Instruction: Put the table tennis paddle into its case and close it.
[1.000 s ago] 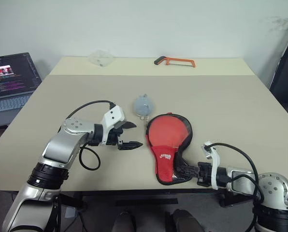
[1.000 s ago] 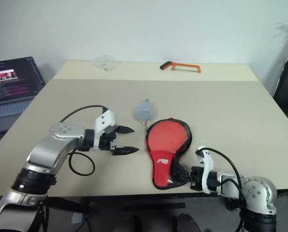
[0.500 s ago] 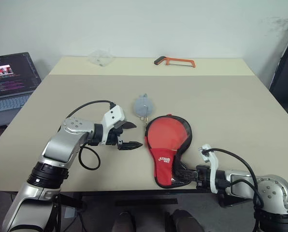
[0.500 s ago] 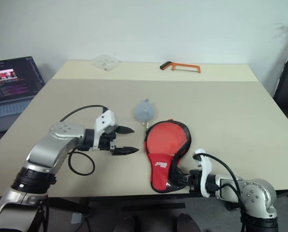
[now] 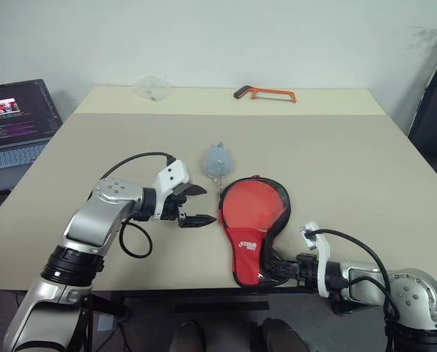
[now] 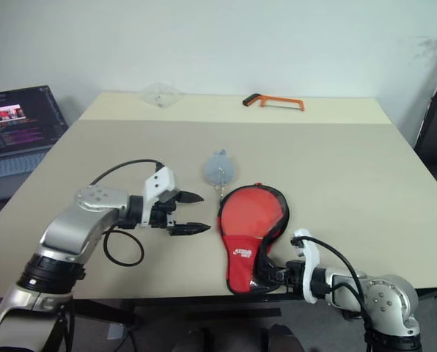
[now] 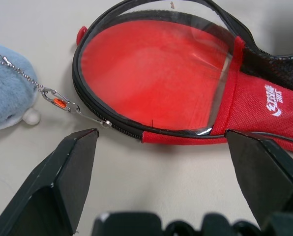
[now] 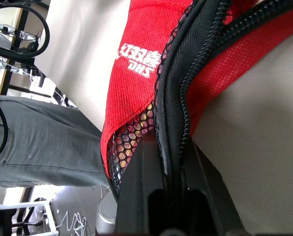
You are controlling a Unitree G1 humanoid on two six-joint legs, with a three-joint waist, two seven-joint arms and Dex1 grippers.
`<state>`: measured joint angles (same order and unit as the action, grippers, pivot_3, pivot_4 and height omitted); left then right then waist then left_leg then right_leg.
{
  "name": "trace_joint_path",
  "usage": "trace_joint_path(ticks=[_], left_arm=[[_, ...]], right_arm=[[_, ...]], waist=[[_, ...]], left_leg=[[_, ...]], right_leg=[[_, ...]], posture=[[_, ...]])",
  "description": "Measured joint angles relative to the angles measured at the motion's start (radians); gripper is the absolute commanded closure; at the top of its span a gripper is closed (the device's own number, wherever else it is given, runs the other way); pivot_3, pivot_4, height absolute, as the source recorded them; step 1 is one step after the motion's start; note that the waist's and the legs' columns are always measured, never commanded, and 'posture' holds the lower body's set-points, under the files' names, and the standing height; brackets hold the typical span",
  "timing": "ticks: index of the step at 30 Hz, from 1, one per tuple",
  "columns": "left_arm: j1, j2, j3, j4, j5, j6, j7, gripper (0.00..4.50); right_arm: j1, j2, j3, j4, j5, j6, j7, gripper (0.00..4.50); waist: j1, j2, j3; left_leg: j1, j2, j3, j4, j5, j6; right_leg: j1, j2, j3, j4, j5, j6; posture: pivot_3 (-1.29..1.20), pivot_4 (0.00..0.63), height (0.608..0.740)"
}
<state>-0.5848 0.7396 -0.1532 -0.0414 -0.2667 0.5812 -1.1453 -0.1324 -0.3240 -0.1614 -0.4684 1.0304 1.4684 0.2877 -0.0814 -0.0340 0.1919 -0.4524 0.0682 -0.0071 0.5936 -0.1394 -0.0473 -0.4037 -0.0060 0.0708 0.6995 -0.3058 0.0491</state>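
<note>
A: Where's the case (image 5: 251,220)?
B: Near worktop (image 5: 336,161) front edge, narrow end clamped in right hand (image 5: 281,269). Left hand (image 5: 195,204), fingers apart, just beside its round end.
A: Surroundings?
B: Plush toy (image 5: 217,160) behind case, orange saw (image 5: 266,93) at far edge, laptop (image 5: 17,121) off to left.

A lab or office: plain beige table (image 5: 350,154), open laptop (image 5: 17,121) showing code, orange hacksaw (image 5: 266,93)

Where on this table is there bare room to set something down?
The wide stretch of table right of the case is bare, as is the band between the plush toy and the orange hacksaw. It's crowded between the left gripper, toy and case.
</note>
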Motion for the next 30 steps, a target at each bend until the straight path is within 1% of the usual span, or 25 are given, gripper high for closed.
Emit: trace_joint_path(ticks=[2, 5, 6, 8, 12, 13, 16, 20, 22, 24, 26, 28, 30], left_arm=[[0.000, 0.000, 0.000, 0.000, 0.001, 0.000, 0.000, 0.00], [0.000, 0.000, 0.000, 0.000, 0.003, -0.001, 0.000, 0.00], [-0.001, 0.000, 0.000, 0.000, 0.004, -0.001, 0.000, 0.00], [-0.006, -0.002, -0.001, 0.000, 0.005, -0.001, 0.000, 0.00], [-0.012, -0.007, -0.001, 0.000, 0.006, -0.002, 0.001, 0.00], [-0.012, -0.010, -0.003, 0.000, 0.007, -0.003, 0.001, 0.00], [-0.014, -0.010, -0.005, 0.007, 0.012, -0.006, 0.001, 0.00], [-0.021, -0.012, -0.005, 0.036, 0.019, -0.022, 0.005, 0.00], [-0.033, -0.019, -0.005, 0.062, 0.021, -0.026, 0.019, 0.00], [-0.054, -0.029, -0.004, 0.094, 0.022, -0.033, 0.032, 0.00], [-0.092, -0.056, 0.006, 0.141, 0.023, -0.043, 0.063, 0.00], [-0.144, -0.090, 0.018, 0.194, 0.025, -0.050, 0.100, 0.00], [-0.180, -0.117, 0.025, 0.236, 0.034, -0.067, 0.136, 0.00]], right_arm=[[-0.002, -0.019, 0.022, -0.005, -0.009, -0.020, 0.006, 4.48], [-0.007, -0.047, 0.045, -0.015, -0.028, -0.041, 0.014, 3.67], [-0.008, -0.054, 0.046, -0.015, -0.029, -0.042, 0.015, 3.29], [-0.009, -0.075, 0.050, -0.015, -0.029, -0.046, 0.020, 2.66], [-0.021, -0.128, 0.069, -0.025, -0.026, -0.060, 0.070, 1.38], [-0.021, -0.168, 0.076, -0.037, -0.028, -0.070, 0.093, 1.02], [-0.017, -0.340, 0.091, -0.070, -0.070, -0.134, 0.179, 0.02], [-0.010, -0.519, 0.089, -0.050, -0.164, -0.261, 0.301, 0.02], [-0.013, -0.566, 0.061, -0.044, -0.190, -0.324, 0.359, 0.02], [-0.042, -0.578, 0.058, -0.044, -0.195, -0.365, 0.395, 0.02], [-0.128, -0.560, 0.058, -0.044, -0.212, -0.412, 0.400, 0.02], [-0.257, -0.469, 0.073, -0.031, -0.258, -0.461, 0.340, 0.02], [-0.331, -0.372, 0.134, 0.001, -0.338, -0.511, 0.263, 0.02]], waist=[[0.000, 0.000, 0.000], [0.000, 0.000, 0.000], [0.001, 0.000, 0.000], [0.001, 0.000, 0.000], [0.003, 0.000, 0.000], [0.006, 0.000, 0.000], [0.020, 0.000, 0.000], [0.031, 0.000, 0.000], [0.031, 0.000, 0.000], [0.030, -0.001, 0.000], [0.028, -0.001, 0.001], [0.025, -0.001, 0.001], [0.026, -0.002, 0.000]], left_leg=[[0.000, 0.000, 0.000, 0.000, 0.000, 0.000], [0.000, 0.000, 0.000, 0.000, 0.000, 0.000], [0.000, 0.000, 0.000, 0.000, 0.000, 0.000], [0.000, 0.000, 0.000, 0.001, 0.000, 0.000], [0.000, -0.001, 0.000, 0.001, 0.000, 0.000], [0.000, -0.001, 0.000, 0.002, 0.000, 0.000], [0.000, -0.002, 0.001, 0.004, 0.000, 0.000], [0.000, -0.003, 0.002, 0.007, 0.000, 0.000], [0.000, -0.003, 0.001, 0.009, 0.000, 0.000], [0.000, -0.002, 0.001, 0.010, 0.000, 0.000], [0.000, -0.002, 0.001, 0.012, 0.000, 0.000], [0.000, -0.002, 0.000, 0.014, 0.000, 0.000], [0.001, -0.002, -0.001, 0.014, 0.000, 0.000]], right_leg=[[0.000, 0.000, 0.000, 0.000, 0.000, 0.000], [0.000, 0.000, 0.000, 0.000, 0.000, 0.001], [0.000, 0.000, 0.000, 0.000, 0.000, 0.001], [0.000, 0.000, 0.000, 0.000, 0.000, 0.001], [0.001, -0.001, 0.000, 0.000, 0.001, 0.001], [0.001, -0.001, 0.000, 0.000, 0.001, 0.002], [0.002, -0.003, 0.001, -0.002, 0.002, 0.004], [0.004, -0.004, 0.001, -0.002, 0.003, 0.006], [0.005, -0.003, 0.001, -0.002, 0.003, 0.006], [0.005, -0.003, 0.001, -0.002, 0.004, 0.007], [0.005, -0.003, 0.001, -0.002, 0.005, 0.007], [0.007, -0.002, 0.001, -0.002, 0.007, 0.008], [0.009, -0.002, 0.000, -0.003, 0.007, 0.008]], posture=[[0.00, 0.150, 0.740], [0.00, 0.150, 0.740], [0.00, 0.150, 0.740], [0.00, 0.150, 0.740], [0.00, 0.150, 0.740], [0.00, 0.150, 0.740], [0.00, 0.150, 0.740], [0.00, 0.150, 0.740], [0.00, 0.150, 0.740], [0.00, 0.150, 0.740], [0.00, 0.150, 0.740], [0.00, 0.150, 0.740], [0.00, 0.150, 0.740]])
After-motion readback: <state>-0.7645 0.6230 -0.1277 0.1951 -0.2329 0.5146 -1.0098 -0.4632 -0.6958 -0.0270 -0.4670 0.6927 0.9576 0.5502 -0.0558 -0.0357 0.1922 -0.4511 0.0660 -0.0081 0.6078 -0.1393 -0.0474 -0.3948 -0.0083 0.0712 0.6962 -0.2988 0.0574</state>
